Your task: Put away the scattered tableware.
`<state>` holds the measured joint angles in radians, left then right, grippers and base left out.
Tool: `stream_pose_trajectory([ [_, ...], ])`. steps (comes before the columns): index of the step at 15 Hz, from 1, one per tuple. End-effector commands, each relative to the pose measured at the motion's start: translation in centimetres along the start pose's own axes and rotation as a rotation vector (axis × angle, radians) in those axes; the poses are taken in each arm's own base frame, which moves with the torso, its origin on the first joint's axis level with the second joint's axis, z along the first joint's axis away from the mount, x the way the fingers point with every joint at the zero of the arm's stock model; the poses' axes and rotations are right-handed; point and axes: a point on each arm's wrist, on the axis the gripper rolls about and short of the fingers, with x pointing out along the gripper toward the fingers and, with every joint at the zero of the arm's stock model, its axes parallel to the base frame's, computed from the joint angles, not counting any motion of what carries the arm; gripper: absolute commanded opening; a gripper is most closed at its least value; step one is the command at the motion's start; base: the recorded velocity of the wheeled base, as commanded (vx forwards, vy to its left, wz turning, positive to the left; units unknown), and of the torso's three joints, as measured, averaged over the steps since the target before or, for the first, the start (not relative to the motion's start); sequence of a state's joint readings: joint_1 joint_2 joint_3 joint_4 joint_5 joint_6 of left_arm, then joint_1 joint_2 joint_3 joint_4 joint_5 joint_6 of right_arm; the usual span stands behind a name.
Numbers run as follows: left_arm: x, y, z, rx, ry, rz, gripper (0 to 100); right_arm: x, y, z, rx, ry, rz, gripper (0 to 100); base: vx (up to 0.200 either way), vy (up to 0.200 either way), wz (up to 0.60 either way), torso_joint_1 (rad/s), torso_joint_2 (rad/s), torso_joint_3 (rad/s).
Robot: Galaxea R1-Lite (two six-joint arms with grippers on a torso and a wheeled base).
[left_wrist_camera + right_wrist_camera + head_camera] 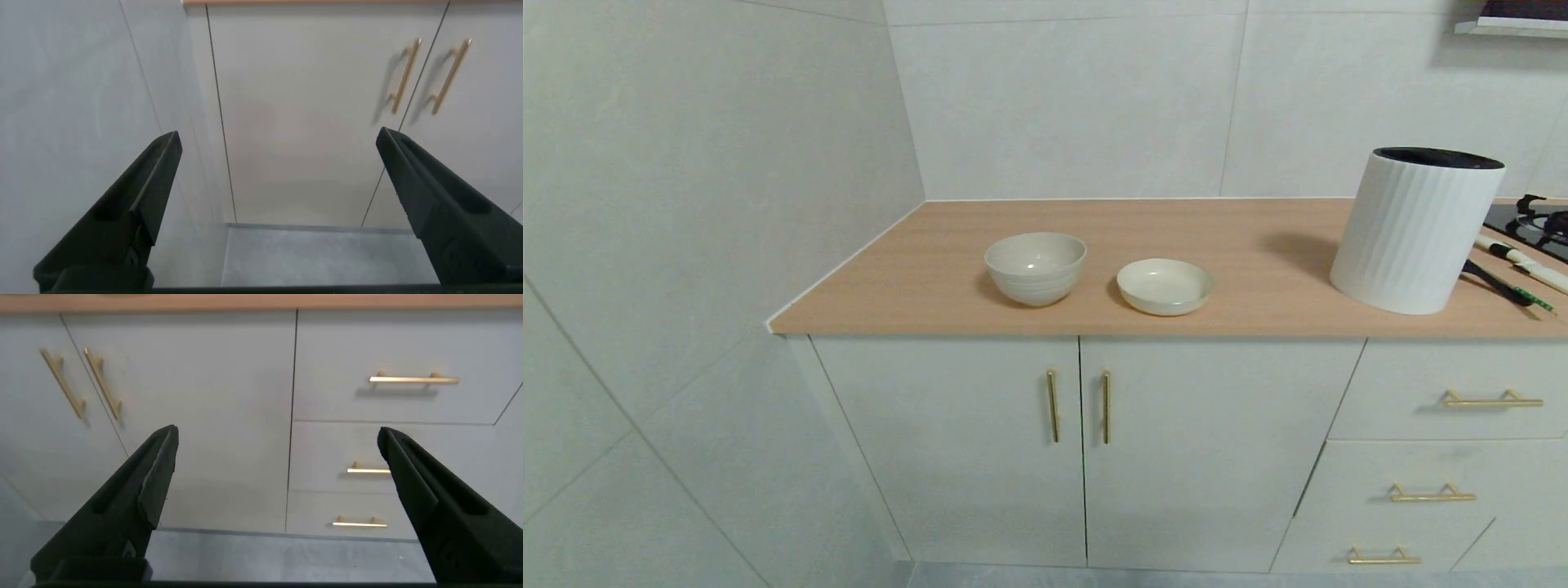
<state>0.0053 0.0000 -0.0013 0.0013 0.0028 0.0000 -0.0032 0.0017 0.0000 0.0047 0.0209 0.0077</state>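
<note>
A deep bowl (1035, 266) and a shallow dish (1165, 285) sit side by side near the table's (1258, 237) front edge, just above the double cabinet doors (964, 457), seemingly awaiting stowing. A ribbed white container (1417, 233) stands well apart to the right. Both arms hang low before the cabinet fronts, the left end effector (278, 151) and right end effector (279, 445) each spread wide, gripping nothing.

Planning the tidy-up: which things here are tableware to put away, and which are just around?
Job: deep grey ceramic bowl; shallow cream ceramic dish; likely the slim black and white utensils.
Bystanders: white ribbed cylindrical container; black stove burner.
</note>
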Motion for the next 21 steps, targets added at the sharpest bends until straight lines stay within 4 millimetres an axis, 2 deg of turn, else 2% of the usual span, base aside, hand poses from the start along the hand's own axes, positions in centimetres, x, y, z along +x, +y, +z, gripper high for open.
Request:
stream_pose_trajectory([
  [1,0.01,0.0,0.01,0.0,0.002,0.001,100,0.0,0.0,0.0,0.0,0.0,0.001,100,0.0,0.0,0.0,-0.178,0.48,0.286],
  [13,0.02,0.0,-0.02,0.0,0.002,0.001,100,0.0,0.0,0.0,0.0,0.0,0.001,100,0.0,0.0,0.0,-0.134,0.45,0.309],
  [21,0.02,0.0,-0.03,0.0,0.003,0.001,100,0.0,0.0,0.0,0.0,0.0,0.001,100,0.0,0.0,0.0,-0.009,0.05,0.027],
])
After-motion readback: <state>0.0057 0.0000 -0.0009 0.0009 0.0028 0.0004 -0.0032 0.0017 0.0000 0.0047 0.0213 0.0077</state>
